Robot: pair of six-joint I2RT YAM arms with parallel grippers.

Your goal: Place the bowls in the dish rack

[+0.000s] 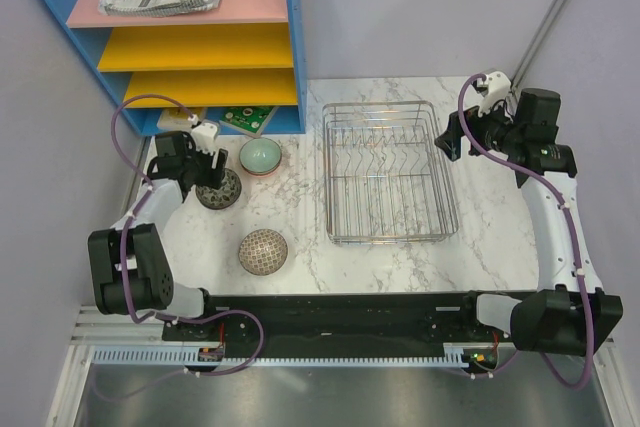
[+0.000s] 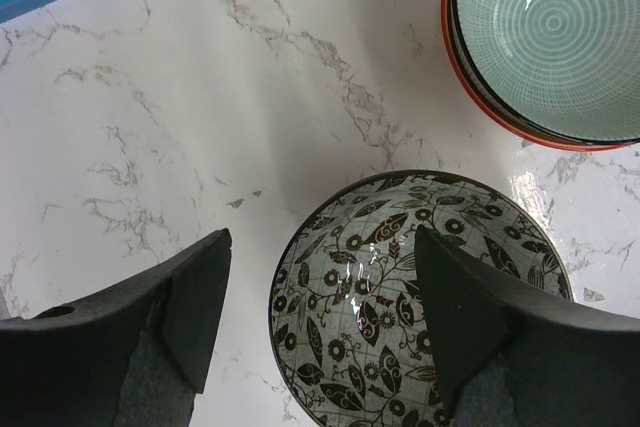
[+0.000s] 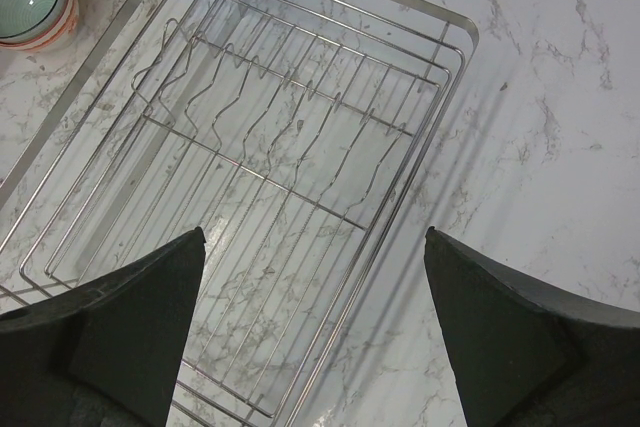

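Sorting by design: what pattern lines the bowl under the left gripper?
The bowl has dark leaf-and-flower vines on pale grey; clearest in left wrist view.

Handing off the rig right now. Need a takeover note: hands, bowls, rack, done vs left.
Left hand: open, low over the dark floral bowl, one finger over its inside, one outside the rim; not closed.
Right hand: open, empty, above the dish rack.
Bowls: the pale green bowl sits stacked on a red-and-white bowl beside the dark one; the beige mesh bowl is nearer the arm bases. All are left of the rack.
Done: nothing; the rack holds no bowls.
Left: every bowl, likely the dark one first.
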